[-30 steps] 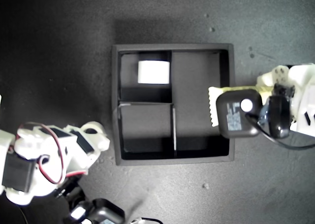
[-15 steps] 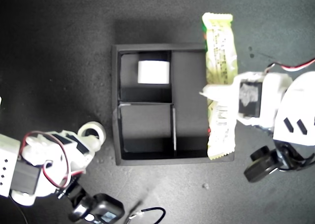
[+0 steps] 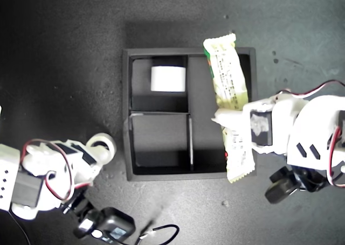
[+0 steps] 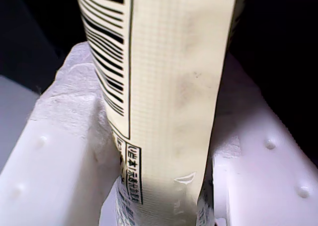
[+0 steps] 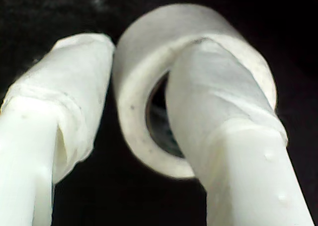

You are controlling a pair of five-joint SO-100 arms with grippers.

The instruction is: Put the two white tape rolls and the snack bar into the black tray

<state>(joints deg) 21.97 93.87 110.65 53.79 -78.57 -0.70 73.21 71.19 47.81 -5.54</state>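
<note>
The black tray [image 3: 125, 148] lies mid-table in the exterior view. One white tape roll [image 3: 168, 78] stands on edge in its small compartment at the upper left. My first gripper [image 3: 225, 117] is shut on the snack bar [image 3: 229, 89], which hangs tilted over the long compartment on the exterior view's right. Its wrapper [image 4: 169, 87] fills the first wrist view between the white fingers [image 4: 64, 136]. Outside the tray, at the exterior view's lower left, my second gripper [image 3: 103, 149] is shut on the other tape roll [image 3: 101, 142]. One finger [image 5: 213, 87] passes through that roll [image 5: 144, 57].
The table is a dark matte surface. A black camera module [image 3: 110, 229] and a loose cable [image 3: 161, 234] lie at the exterior view's bottom edge. The white arm bodies stand at both sides of the tray.
My first gripper has swung round and carried the snack bar leftwards in the exterior view, over the tray's long compartment, tilting it. The second arm shifted slightly, still holding its roll.
</note>
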